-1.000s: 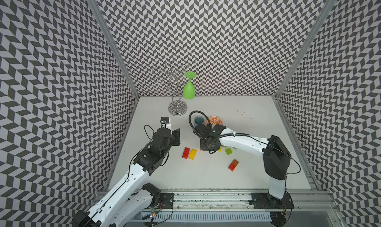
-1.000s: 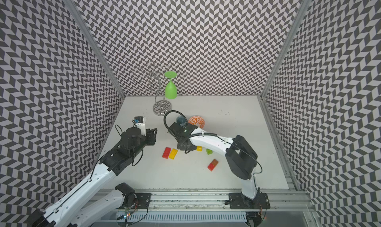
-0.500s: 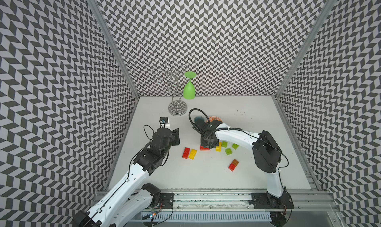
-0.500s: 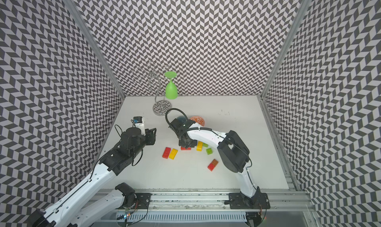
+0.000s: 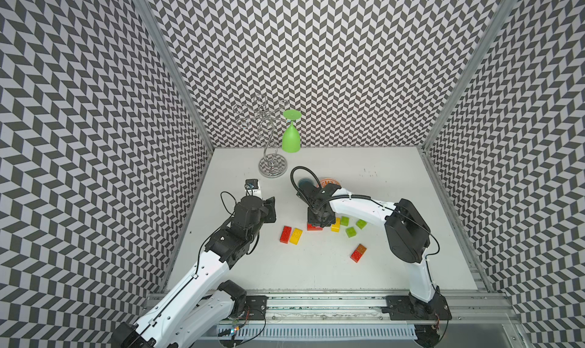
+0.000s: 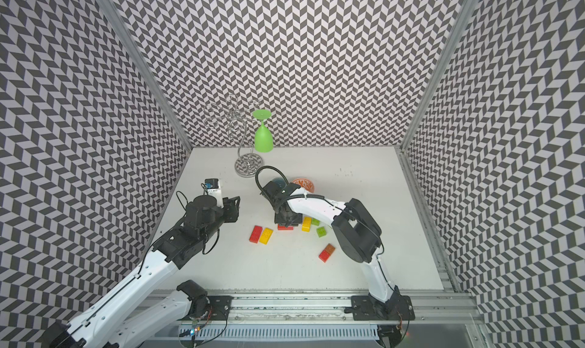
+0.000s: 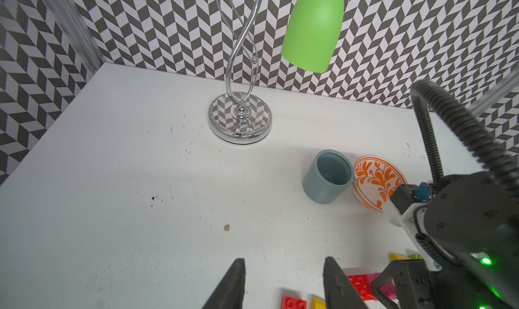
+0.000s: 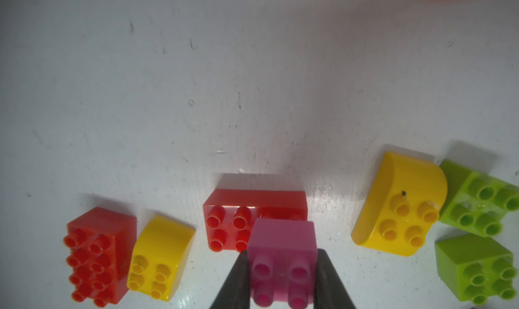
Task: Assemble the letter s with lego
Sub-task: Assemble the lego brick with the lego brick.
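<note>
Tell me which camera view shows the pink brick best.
The right wrist view: the pink brick fills the foreground, studs plain, clamped in the right gripper over a red brick. Both top views hide it beneath that gripper. The left wrist view catches only a pink sliver behind the gripper.

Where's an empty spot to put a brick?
Bare table lies between the red-and-yellow pair and the front rail, and from the orange bowl to the right wall. Crowded around the right pincer, by the yellow brick and green bricks.
</note>
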### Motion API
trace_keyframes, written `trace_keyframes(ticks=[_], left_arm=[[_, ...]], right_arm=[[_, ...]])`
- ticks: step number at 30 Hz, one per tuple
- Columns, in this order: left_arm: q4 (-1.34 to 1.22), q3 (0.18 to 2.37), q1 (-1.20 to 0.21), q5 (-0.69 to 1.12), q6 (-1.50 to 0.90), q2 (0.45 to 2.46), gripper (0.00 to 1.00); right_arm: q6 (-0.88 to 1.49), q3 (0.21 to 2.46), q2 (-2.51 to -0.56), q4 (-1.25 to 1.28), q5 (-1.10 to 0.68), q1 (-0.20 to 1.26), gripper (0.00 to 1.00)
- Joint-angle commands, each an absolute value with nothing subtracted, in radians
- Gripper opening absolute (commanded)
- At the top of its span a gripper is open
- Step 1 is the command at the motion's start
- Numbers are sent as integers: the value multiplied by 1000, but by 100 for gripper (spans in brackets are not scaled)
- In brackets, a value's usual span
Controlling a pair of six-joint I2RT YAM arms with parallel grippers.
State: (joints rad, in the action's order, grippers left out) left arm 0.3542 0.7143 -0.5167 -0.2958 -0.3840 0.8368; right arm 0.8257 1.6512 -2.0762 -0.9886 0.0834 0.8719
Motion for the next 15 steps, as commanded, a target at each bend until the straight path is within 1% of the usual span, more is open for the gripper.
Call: trace_keyframes(ticks=[1, 15], left_arm=[[365, 701, -514, -311, -386, 836, 47], [366, 701, -515, -314, -388, 835, 47]], right_arm=[[812, 1640, -2098, -968, 77, 866, 0], [808, 1566, -2113, -939, 49, 856, 0]])
